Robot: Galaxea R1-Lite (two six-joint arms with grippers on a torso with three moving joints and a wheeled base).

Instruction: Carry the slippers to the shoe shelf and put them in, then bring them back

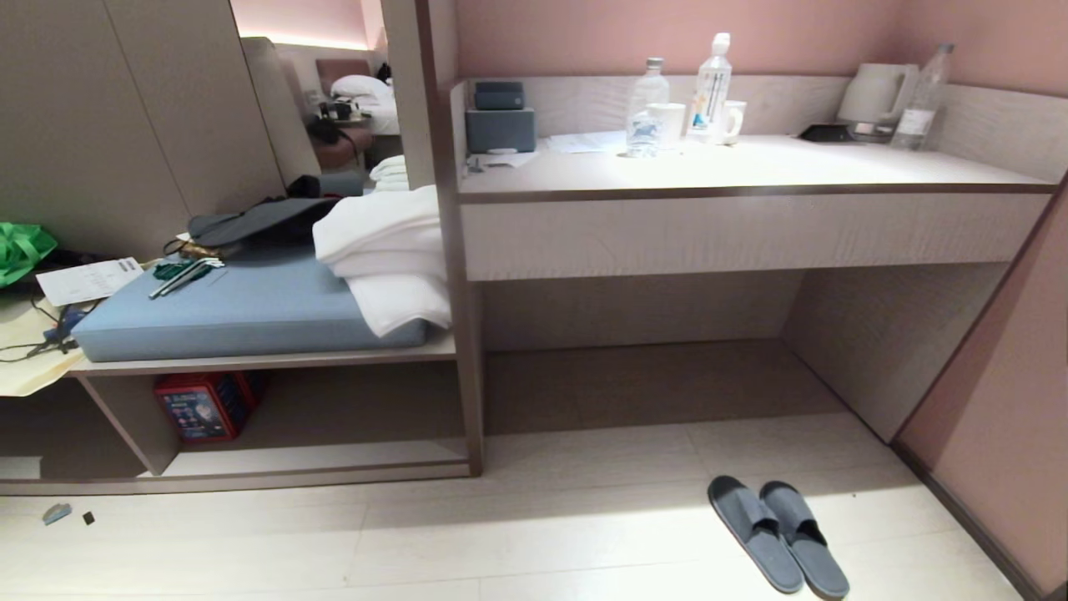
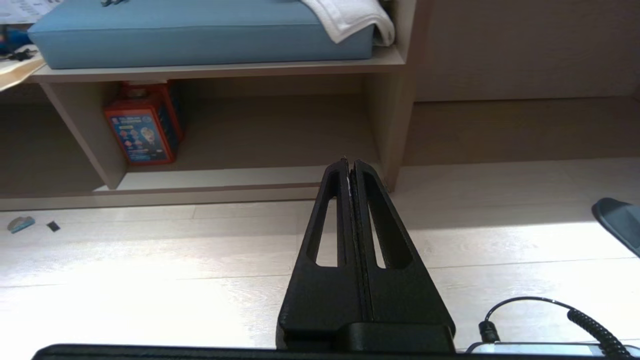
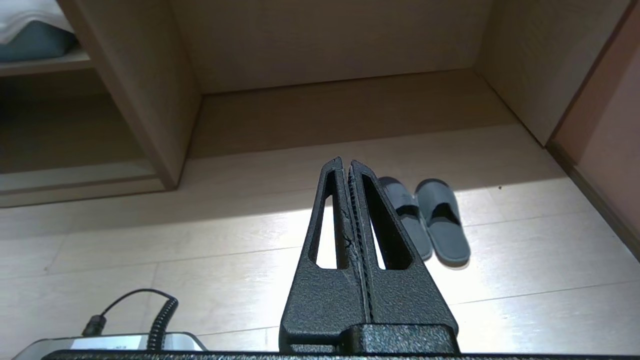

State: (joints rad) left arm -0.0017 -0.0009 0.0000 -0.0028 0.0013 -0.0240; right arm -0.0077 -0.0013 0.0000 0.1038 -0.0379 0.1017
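Note:
The slippers [image 1: 778, 534], a dark grey-blue pair, lie side by side on the pale floor at the front right, in front of the desk recess. The shoe shelf [image 1: 334, 455] is the low cubby under the blue cushion at the left. Neither arm shows in the head view. My right gripper [image 3: 346, 161] is shut and empty, hanging above the floor short of the slippers [image 3: 440, 220], which lie just beyond and beside its tips. My left gripper [image 2: 351, 162] is also shut and empty, pointing at the shoe shelf [image 2: 260, 135]; one slipper's end [image 2: 620, 220] shows at that view's edge.
A red box [image 1: 204, 405] stands in the cubby's left part. White towels [image 1: 388, 250], a dark flat thing and a small green item lie on the blue cushion [image 1: 250, 309]. The desk [image 1: 734, 167] carries bottles, mugs and a kettle. A pink wall [image 1: 1001, 417] closes the right side. Small scraps [image 1: 57, 512] lie on the floor.

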